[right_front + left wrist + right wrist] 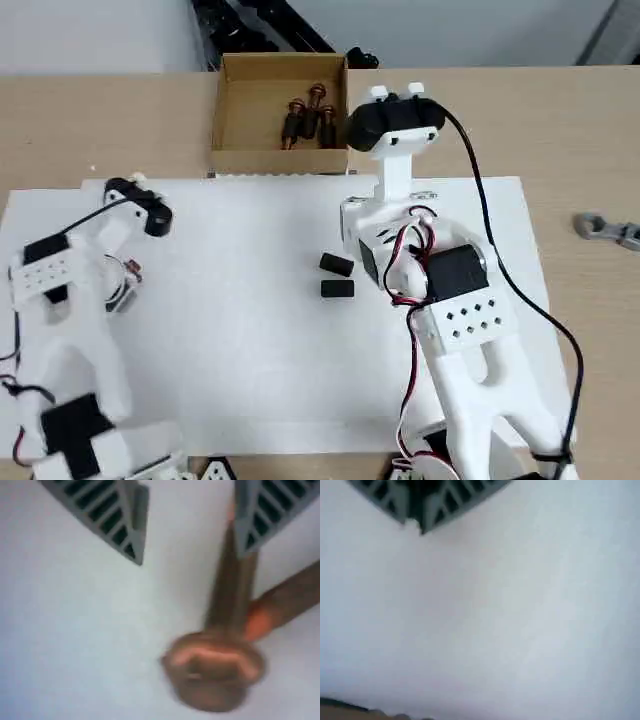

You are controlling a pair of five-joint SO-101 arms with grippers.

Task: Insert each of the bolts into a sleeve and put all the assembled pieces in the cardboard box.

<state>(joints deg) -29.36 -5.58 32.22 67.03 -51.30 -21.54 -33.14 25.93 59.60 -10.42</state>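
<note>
Left end effector (191,557) is spread wide over a copper bolt (227,610) lying on the white sheet (230,330), hugging one finger, with a second bolt (287,597) crossing it. Closing off-centre could kick it sideways or drag both along, I reckon. Right end effector (420,527) is pinched together, empty, near two black sleeves (337,264).

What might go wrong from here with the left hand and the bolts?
The left hand is open, and the bolt lies against one finger, not centred, so closing may push it away. A second bolt right beside it might be dragged along. The two sleeves lie close together; taking one may knock the other.
</note>
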